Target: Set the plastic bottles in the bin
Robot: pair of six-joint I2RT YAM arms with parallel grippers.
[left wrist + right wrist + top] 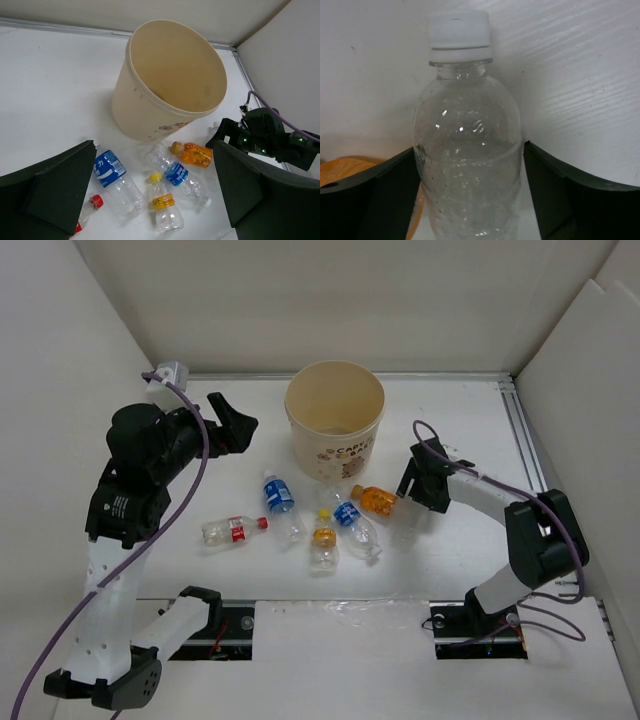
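The right claw straddles the plain clear bottle, jaws at its sides; clamped or not, I cannot tell.

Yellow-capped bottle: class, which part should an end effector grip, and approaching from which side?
Probably across its clear lower body, straight down from above. The yellow-capped bottle lies flat, cap toward the bin, and the blue-labelled bottle to its right crowds its neck, while its base end looks free either side.

Clear plastic bottles lie scattered just before the upright tan bin.
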